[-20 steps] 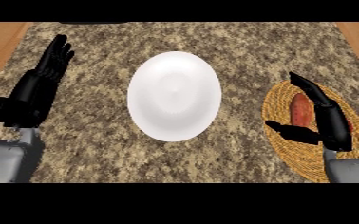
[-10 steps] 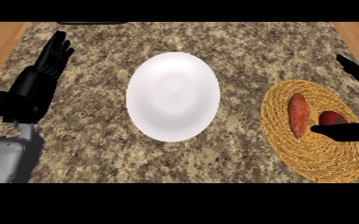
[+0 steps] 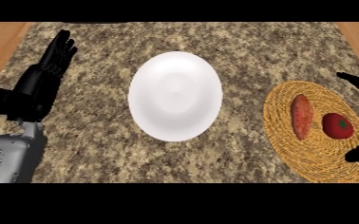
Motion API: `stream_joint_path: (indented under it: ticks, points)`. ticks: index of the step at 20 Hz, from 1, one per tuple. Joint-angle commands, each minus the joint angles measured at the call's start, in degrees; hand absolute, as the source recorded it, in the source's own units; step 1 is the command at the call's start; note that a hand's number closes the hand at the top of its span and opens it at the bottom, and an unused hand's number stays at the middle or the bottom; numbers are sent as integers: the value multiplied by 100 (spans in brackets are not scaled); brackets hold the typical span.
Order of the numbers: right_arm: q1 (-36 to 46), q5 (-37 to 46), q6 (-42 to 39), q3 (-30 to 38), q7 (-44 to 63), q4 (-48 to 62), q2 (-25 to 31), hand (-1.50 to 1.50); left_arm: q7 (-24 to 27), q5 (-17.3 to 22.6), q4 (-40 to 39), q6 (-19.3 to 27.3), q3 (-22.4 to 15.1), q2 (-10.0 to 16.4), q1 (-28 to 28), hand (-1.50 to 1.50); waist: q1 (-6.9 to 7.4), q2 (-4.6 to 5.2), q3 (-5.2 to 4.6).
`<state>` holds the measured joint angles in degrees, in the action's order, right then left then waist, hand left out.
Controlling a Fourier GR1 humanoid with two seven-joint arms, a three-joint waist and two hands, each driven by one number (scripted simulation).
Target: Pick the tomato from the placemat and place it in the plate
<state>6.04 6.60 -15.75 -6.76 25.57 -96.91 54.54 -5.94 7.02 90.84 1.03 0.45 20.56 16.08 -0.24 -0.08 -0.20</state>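
Note:
A red tomato (image 3: pixel 337 126) with a green stem lies on the round woven placemat (image 3: pixel 306 159) at the right, beside an orange sweet potato (image 3: pixel 302 116). The white plate (image 3: pixel 175 95) sits in the middle of the counter with nothing on it. My right hand (image 3: pixel 349 77) shows only as a black fingertip at the right edge above the tomato and a thumb tip lower down; the two are far apart and touch nothing. Resting open at the far left, fingers up, is my left hand (image 3: pixel 41 86), well away from the plate.
The speckled stone counter (image 3: pixel 245 47) fills the view, with wooden strips at its top left and top right corners. The placemat runs past the right edge of the view.
My right hand has drawn off to the right edge, uncovering the tomato and the sweet potato on the placemat. The left hand has hardly moved.

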Motion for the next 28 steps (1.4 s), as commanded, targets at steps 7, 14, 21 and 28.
stream_joint_path:
  ticks: [7,14,21,28]
  points:
    - [-6,556,-873,87,684,113,-248,-150,-52,-122,177,-210,124,-90,-86,0,12,3,20]
    - [401,1565,-795,-339,775,1049,-885,-150,14,2,52,-420,389,-64,-121,0,51,12,21]
    - [365,2092,-919,-123,355,1702,-1196,-150,-445,-246,768,-254,235,-315,-334,0,59,5,22]
    - [864,2409,-1152,262,-537,2852,-1390,-150,-229,-404,16,-402,401,-365,259,0,54,17,23]
